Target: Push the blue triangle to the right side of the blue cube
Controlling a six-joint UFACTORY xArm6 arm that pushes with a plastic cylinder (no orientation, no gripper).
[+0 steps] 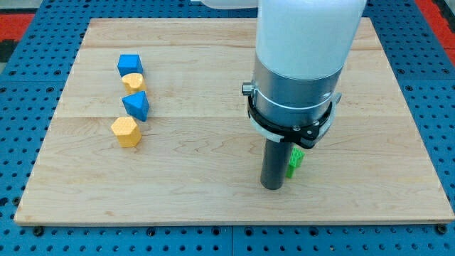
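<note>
The blue triangle (136,106) lies on the wooden board (213,64) at the view's left. The blue cube (130,64) sits above it, with a small yellow block (134,82) between the two. A yellow hexagonal block (126,131) lies just below the blue triangle. My tip (271,186) is far to the view's right of these blocks, near the board's bottom edge. It touches or nearly touches a green block (295,161) that is partly hidden behind the rod.
The arm's wide white and grey body (298,64) hides the board's upper middle right. Blue pegboard (21,85) surrounds the board on all sides.
</note>
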